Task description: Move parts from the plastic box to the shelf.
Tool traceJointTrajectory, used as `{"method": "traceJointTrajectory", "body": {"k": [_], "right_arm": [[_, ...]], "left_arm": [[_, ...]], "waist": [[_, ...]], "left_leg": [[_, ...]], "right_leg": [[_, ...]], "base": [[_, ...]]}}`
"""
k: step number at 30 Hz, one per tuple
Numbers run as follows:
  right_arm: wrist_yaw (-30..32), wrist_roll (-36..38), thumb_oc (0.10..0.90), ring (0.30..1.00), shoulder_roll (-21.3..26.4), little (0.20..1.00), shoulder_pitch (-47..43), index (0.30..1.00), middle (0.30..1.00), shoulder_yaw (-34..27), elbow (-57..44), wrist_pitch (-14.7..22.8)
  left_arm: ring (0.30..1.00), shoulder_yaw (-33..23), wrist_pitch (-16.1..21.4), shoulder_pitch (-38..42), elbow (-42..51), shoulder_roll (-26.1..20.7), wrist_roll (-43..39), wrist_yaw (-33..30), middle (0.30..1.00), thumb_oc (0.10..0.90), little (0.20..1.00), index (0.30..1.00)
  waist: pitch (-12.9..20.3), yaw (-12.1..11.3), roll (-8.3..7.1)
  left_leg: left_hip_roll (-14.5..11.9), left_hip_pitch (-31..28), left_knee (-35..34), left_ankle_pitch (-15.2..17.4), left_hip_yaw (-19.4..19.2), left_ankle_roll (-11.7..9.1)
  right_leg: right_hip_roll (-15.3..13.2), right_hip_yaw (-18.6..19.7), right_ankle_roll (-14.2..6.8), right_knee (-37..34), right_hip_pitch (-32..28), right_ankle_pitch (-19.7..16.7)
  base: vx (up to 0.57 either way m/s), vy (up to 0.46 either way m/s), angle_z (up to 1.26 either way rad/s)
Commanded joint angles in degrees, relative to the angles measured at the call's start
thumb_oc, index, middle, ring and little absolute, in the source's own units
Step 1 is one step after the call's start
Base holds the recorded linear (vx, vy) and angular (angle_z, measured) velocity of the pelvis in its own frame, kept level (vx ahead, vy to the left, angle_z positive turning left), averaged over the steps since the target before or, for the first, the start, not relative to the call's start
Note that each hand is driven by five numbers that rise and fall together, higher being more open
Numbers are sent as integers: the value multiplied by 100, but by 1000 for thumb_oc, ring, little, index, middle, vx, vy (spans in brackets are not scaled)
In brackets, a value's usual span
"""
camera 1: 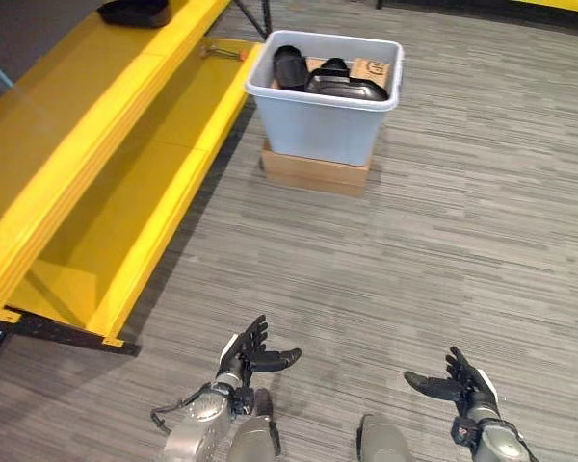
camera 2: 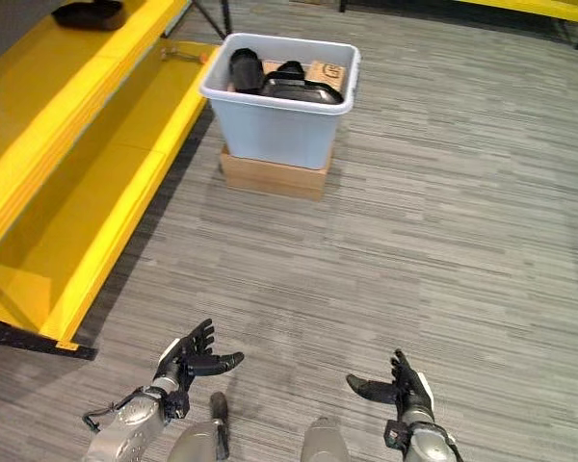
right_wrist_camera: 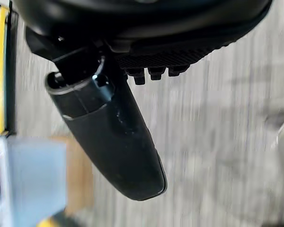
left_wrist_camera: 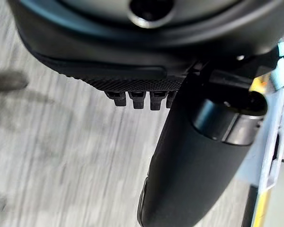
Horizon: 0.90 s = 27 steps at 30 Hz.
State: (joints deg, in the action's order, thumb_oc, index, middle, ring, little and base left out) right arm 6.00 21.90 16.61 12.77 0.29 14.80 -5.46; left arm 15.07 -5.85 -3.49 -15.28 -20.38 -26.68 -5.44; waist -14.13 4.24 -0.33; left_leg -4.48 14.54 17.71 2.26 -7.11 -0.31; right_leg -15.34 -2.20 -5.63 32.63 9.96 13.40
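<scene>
Both arms were silver-grey metal with rounded casings. The left dark, many-fingered hand (camera 1: 250, 355) carried a white patch on its back, and so did the right dark hand (camera 1: 467, 387). Close up, each thumb was a smooth, glossy black shell beside ribbed black palm padding.

Bright even light; motion-blurred floor (left_wrist_camera: 61, 156) in wrist views

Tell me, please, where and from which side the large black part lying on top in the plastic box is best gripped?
Probably from above: the large black part lies across the top of the pile in the plastic box, whose walls block any sideways approach. Its raised upper edge looks the easiest place to pinch. Both the left hand and right hand are open, far from it.
</scene>
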Motion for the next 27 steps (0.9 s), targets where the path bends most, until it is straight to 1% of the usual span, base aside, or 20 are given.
{"method": "traceJointTrajectory", "body": {"k": [1, 3, 4, 5, 6, 8, 10, 11, 13, 15, 16, 17, 18, 20, 21, 22, 23, 24, 26, 27], "right_arm": [[16, 42, 900, 1000, 215, 1000, -133, 1000, 1000, -92, -494, 406], [14, 86, 900, 1000, 200, 1000, -119, 1000, 1000, -89, -496, 391], [14, 86, 900, 1000, 200, 1000, -119, 1000, 1000, -89, -496, 391], [9, 140, 900, 1000, 188, 1000, -105, 1000, 1000, -93, -478, 404], [1, 164, 900, 1000, 191, 1000, -108, 1000, 1000, -95, -480, 409], [3, 158, 900, 1000, 196, 1000, -121, 1000, 1000, -94, -469, 395], [-39, 147, 900, 1000, 213, 1000, -99, 1000, 1000, -101, -468, 404], [-39, 147, 900, 1000, 215, 1000, -98, 1000, 1000, -102, -469, 403], [-72, 50, 900, 1000, 268, 1000, -77, 1000, 1000, -82, -471, 420], [-98, -329, 900, 1000, 422, 1000, -63, 1000, 1000, -39, -521, 367], [-101, -292, 900, 1000, 436, 1000, -16, 1000, 1000, -39, -534, 390], [-108, -239, 900, 1000, 422, 1000, -6, 1000, 1000, -12, -461, 385], [-104, -241, 900, 1000, 450, 1000, 1, 1000, 1000, -33, -481, 372], [-112, -219, 900, 1000, 518, 1000, -63, 1000, 1000, 22, -467, 370], [-142, -196, 900, 1000, 508, 1000, -37, 1000, 1000, 25, -460, 368], [-150, -166, 900, 1000, 501, 1000, 3, 1000, 1000, -4, -441, 380], [-129, -158, 900, 1000, 543, 1000, -25, 1000, 1000, -7, -393, 390], [-127, -118, 900, 1000, 575, 1000, -44, 1000, 1000, -13, -380, 400], [-107, -81, 900, 1000, 658, 1000, -31, 1000, 1000, -29, -374, 430], [-77, -86, 900, 1000, 682, 1000, -33, 1000, 1000, -45, -382, 433]], "left_arm": [[1000, -299, 387, -79, 755, -275, -64, -102, 1000, 900, 1000, 1000], [1000, -333, 367, -104, 746, -261, -69, -71, 1000, 900, 1000, 1000], [1000, -333, 367, -104, 746, -261, -69, -71, 1000, 900, 1000, 1000], [1000, -342, 346, -111, 708, -235, -69, -38, 1000, 900, 1000, 1000], [1000, -343, 339, -111, 694, -221, -77, -17, 1000, 900, 1000, 1000], [1000, -359, 321, -114, 684, -195, -91, 8, 1000, 900, 1000, 1000], [1000, -379, 317, -187, 661, -116, -41, 81, 1000, 900, 1000, 1000], [1000, -379, 317, -188, 661, -115, -41, 81, 1000, 900, 1000, 1000], [1000, -410, 338, -249, 667, -69, -58, 111, 1000, 900, 1000, 1000], [1000, -420, 333, -257, 675, -63, -29, 172, 1000, 900, 1000, 1000], [1000, -390, 330, -248, 668, -30, -51, 175, 1000, 900, 1000, 1000], [1000, -363, 322, -230, 621, 4, -36, 175, 1000, 900, 1000, 1000], [1000, -351, 335, -208, 657, 13, -45, 172, 1000, 900, 1000, 1000], [1000, -326, 357, -152, 659, 43, -102, 136, 1000, 900, 1000, 1000], [1000, -343, 371, -159, 653, 55, -144, 120, 1000, 900, 1000, 1000], [1000, -343, 364, -173, 657, 63, -165, 122, 1000, 900, 1000, 1000], [1000, -339, 363, -168, 671, 94, -212, 105, 1000, 900, 1000, 1000], [1000, -322, 357, -165, 690, 97, -254, 98, 1000, 900, 1000, 1000], [1000, -261, 357, -138, 702, 119, -295, 95, 1000, 900, 1000, 1000], [1000, -248, 352, -133, 716, 123, -334, 81, 1000, 900, 1000, 1000]], "waist": [[-50, 96, 86], [-139, 176, 149], [-140, 176, 149], [-188, 266, 170], [-208, 322, 157], [-259, 393, 123], [-246, 464, 78], [-250, 464, 82], [-200, 451, 144], [-156, 501, 68], [-125, 534, 83], [-61, 571, 55], [-82, 604, 63], [-77, 617, 118], [17, 628, 153], [94, 608, 161], [102, 581, 191], [108, 554, 163], [6, 455, 99], [-26, 416, 29]], "left_leg": [[-109, -330, 104, 619, 132, 82], [4, -659, -70, 714, -6, 171], [4, -660, -70, 714, -6, 171], [123, -965, -265, 789, -68, 200], [184, -1097, -320, 868, -87, 207], [255, -1323, -387, 983, -135, 197], [345, -1690, -369, 1191, -153, 143], [340, -1696, -370, 1193, -154, 141], [325, -1915, -263, 1383, -129, 105], [360, -2087, -111, 1432, -125, 75], [285, -2154, 51, 1477, -103, 12], [225, -2182, 219, 1494, -75, -20], [193, -2179, 297, 1500, -37, -52], [85, -2287, 234, 1330, 12, -127], [-38, -2401, 183, 1096, 46, -240], [-125, -2338, 311, 708, 117, -330], [-230, -2259, 670, 354, 156, -426], [-227, -2086, 1127, -33, 271, -463], [-163, -1680, 1937, -377, 451, -510], [-177, -1416, 2100, -396, 414, -475]], "right_leg": [[-144, -81, -55, -429, -145, -1636], [46, -330, -3, -167, 211, -1229], [46, -330, -3, -166, 210, -1228], [149, -608, 27, -327, 412, -1025], [237, -659, 5, -538, 536, -974], [279, -835, -95, -1059, 710, -1050], [417, -1039, -241, -1964, 739, -1263], [422, -1041, -241, -1970, 731, -1266], [505, -1195, -318, -2173, 800, -1287], [503, -1220, -265, -2216, 912, -1454], [618, -1092, -239, -2251, 818, -1434], [764, -911, -145, -2232, 765, -1427], [787, -806, -112, -2117, 819, -1459], [896, -839, -33, -1710, 974, -1356], [1045, -878, 85, -1644, 915, -1179], [1114, -889, 174, -1652, 822, -1098], [1170, -912, 244, -1624, 708, -988], [1206, -925, 347, -1696, 547, -914], [1301, -858, 494, -1821, 245, -772], [1271, -841, 531, -1906, 105, -724]], "base": [[214, 379, -10], [186, 267, -22], [235, 205, -27], [259, 138, -15], [349, 153, -34], [272, 31, -26], [369, -24, 1], [378, -11, -7], [371, -31, -3], [341, -110, -16], [353, -181, -19], [386, -171, -3], [343, -165, 18], [294, -154, 19], [321, -215, 9], [350, -239, 15], [327, -249, 20], [284, -229, 11], [237, -201, -4], [254, -153, -13]]}}
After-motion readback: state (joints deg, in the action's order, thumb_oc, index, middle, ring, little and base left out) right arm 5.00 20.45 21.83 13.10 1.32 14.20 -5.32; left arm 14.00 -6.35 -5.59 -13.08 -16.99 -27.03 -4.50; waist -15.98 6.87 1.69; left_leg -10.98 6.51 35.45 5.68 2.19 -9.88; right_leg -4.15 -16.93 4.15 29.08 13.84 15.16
